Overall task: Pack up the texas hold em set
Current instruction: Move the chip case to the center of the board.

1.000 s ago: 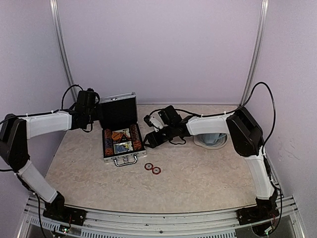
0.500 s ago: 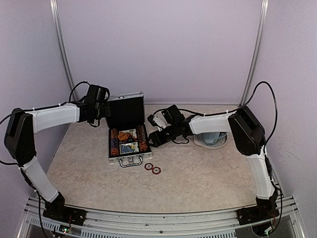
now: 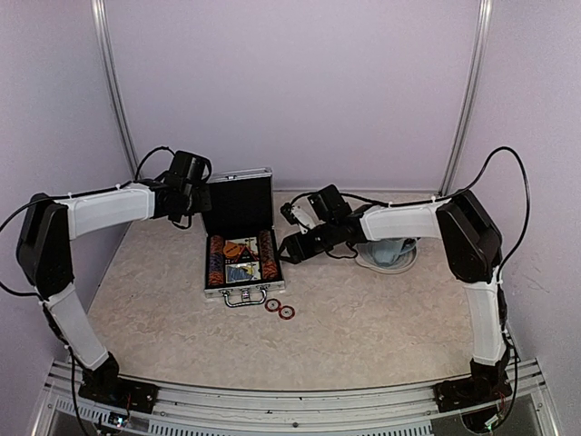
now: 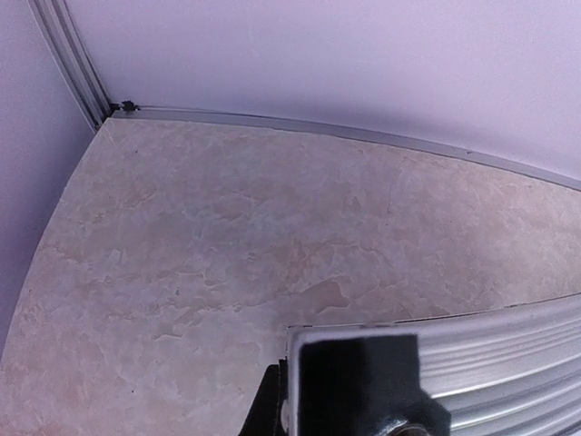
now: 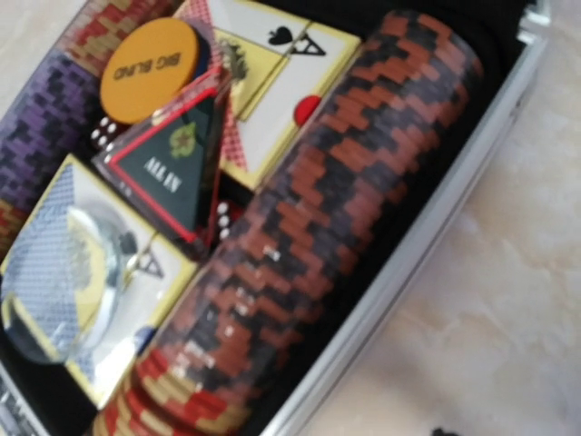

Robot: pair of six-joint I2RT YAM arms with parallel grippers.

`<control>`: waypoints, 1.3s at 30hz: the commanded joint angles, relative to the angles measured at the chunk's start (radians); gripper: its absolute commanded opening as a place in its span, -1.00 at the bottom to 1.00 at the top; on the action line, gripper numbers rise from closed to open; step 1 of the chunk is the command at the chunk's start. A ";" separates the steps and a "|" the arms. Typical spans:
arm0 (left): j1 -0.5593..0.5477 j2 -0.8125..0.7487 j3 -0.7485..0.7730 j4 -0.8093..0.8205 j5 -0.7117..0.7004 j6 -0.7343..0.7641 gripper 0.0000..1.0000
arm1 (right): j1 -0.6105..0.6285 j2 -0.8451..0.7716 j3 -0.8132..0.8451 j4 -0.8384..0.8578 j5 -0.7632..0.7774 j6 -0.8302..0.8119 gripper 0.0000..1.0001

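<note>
**Status.** The case [image 3: 238, 292] stands open near the far-left part of the bench [image 3: 363, 336], with its lid [image 3: 239, 204] upright. Over the last sec it has slid right and turned squarer to the front.

**L gripper** [image 3: 201, 194]: pressed together on the lid's left edge. Its pad [image 4: 359, 381] lies on the ribbed metal. It moved with the case, so it is prob. dragging the case by the lid.

**R gripper** [image 3: 289, 247]: just beside the case's right wall, shifted right along w/ it. Can't tell its spread, and no item is seen in it.

**Contents** (R wrist view): chip row [image 5: 336, 209], card boxes [image 5: 272, 82], triangular marker [image 5: 172, 168], orange disc [image 5: 150, 71], clear disc [image 5: 54, 291], dice [image 5: 104, 132].

**Outstanding.** Two loose chips [image 3: 280, 309] haven't moved. They lie on the bench just in front of the case's front-right corner, now nearer to it. The move reads as positioning only, so stow both chips before closing the lid.

**Not part of set:** cup [image 3: 392, 251] on its saucer [image 3: 406, 263], behind the R arm.
</note>
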 commanded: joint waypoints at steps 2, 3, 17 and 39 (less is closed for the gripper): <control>-0.009 0.009 0.075 0.049 0.101 -0.043 -1.00 | -0.006 -0.078 -0.049 0.000 0.010 -0.002 0.31; -0.004 0.013 0.082 0.043 0.105 -0.041 -0.95 | -0.006 -0.084 -0.056 -0.001 0.011 -0.003 0.31; 0.015 -0.007 0.041 0.067 0.188 -0.033 -0.05 | -0.006 -0.103 -0.084 -0.011 0.014 -0.004 0.31; -0.061 -0.328 -0.314 0.107 0.279 -0.017 0.98 | -0.006 -0.148 -0.104 -0.041 0.030 -0.022 0.33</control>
